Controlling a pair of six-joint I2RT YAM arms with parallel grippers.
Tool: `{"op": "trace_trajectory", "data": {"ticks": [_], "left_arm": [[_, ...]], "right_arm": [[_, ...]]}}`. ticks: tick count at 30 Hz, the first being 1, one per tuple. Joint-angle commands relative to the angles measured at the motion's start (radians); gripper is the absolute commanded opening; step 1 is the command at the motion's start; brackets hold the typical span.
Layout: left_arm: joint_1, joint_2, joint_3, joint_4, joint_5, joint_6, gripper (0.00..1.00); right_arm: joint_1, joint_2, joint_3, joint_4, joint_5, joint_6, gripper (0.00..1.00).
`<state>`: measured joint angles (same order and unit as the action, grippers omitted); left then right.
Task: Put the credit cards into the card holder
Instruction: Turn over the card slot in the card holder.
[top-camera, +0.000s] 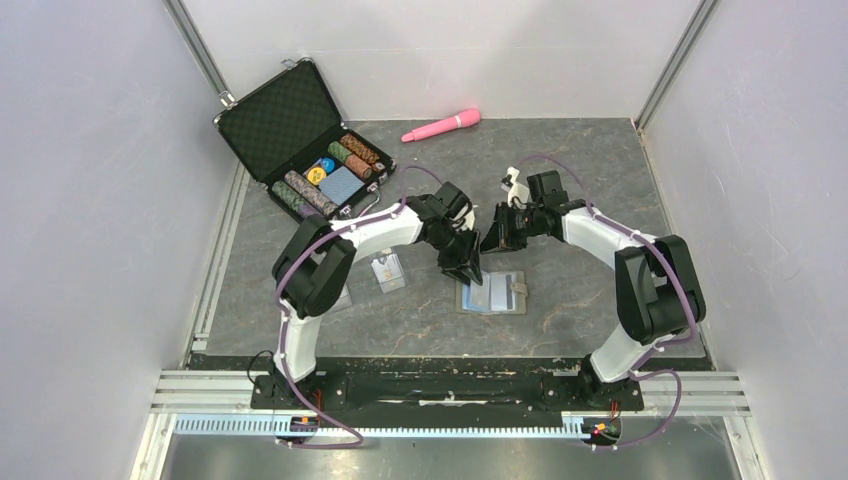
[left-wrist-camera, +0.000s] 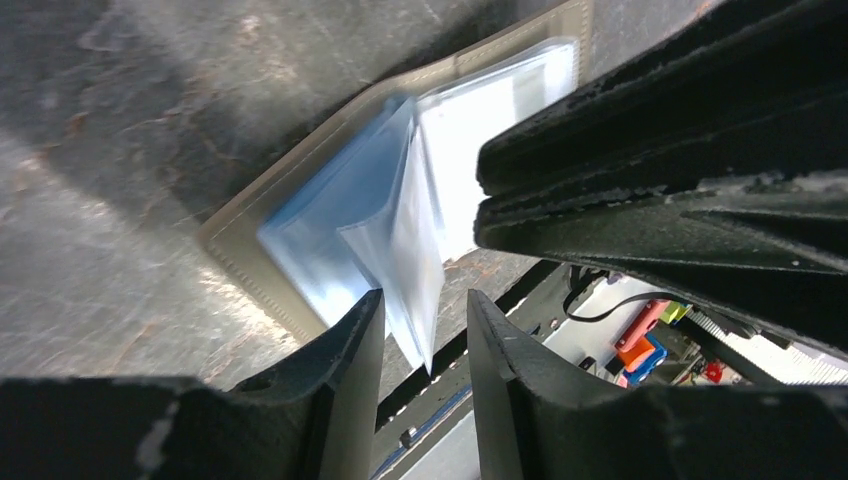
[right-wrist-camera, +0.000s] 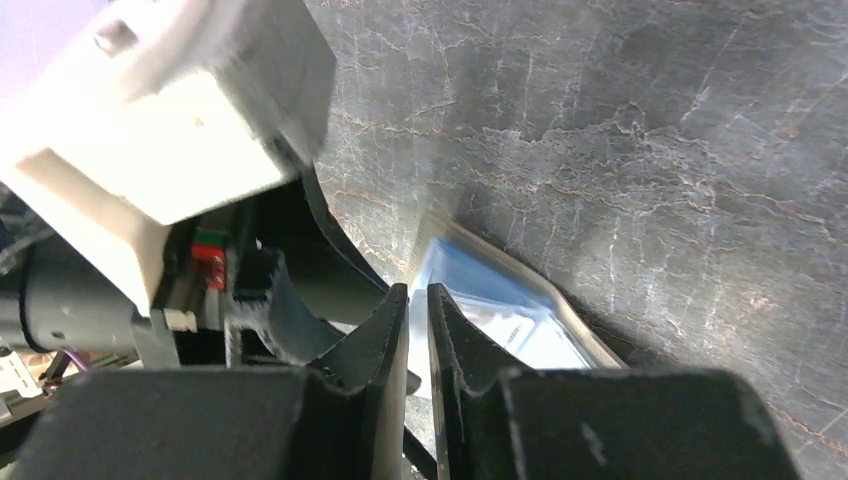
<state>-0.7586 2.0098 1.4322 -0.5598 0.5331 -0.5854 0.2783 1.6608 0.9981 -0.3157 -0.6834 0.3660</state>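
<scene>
The khaki card holder (top-camera: 492, 294) lies open on the table, its light-blue lining up. My left gripper (top-camera: 462, 266) hangs over its left edge. In the left wrist view the holder (left-wrist-camera: 240, 250) is below, and a clear sleeve flap (left-wrist-camera: 410, 250) stands up between my open fingers (left-wrist-camera: 425, 300) without being pinched. My right gripper (top-camera: 497, 236) hovers just behind the holder. In the right wrist view its jaws (right-wrist-camera: 418, 292) are nearly closed and empty above the holder (right-wrist-camera: 500, 290). A credit card (top-camera: 388, 271) lies on the table to the left.
A black hard case (top-camera: 300, 140) with poker chips stands open at the back left. A pink cylindrical object (top-camera: 441, 124) lies at the back. White walls enclose the table, and a metal rail (top-camera: 450, 385) runs along the near edge.
</scene>
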Motion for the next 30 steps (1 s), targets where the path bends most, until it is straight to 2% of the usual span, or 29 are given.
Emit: {"op": "trace_trajectory", "data": {"ticks": [1, 12, 21, 30], "left_arm": [[-0.035, 0.019, 0.082, 0.022, 0.048, -0.022, 0.44], [-0.048, 0.052, 0.153, -0.018, 0.052, 0.004, 0.41], [-0.066, 0.121, 0.181, 0.05, 0.197, -0.025, 0.43], [-0.106, 0.19, 0.275, 0.015, 0.206, -0.021, 0.45]], "right_arm": [[-0.013, -0.045, 0.002, -0.012, -0.009, -0.024, 0.14], [-0.031, -0.047, -0.009, -0.031, 0.002, -0.043, 0.14], [-0.064, -0.064, -0.002, -0.062, 0.017, -0.063, 0.15], [-0.105, -0.073, -0.001, -0.101, 0.024, -0.099, 0.15]]}}
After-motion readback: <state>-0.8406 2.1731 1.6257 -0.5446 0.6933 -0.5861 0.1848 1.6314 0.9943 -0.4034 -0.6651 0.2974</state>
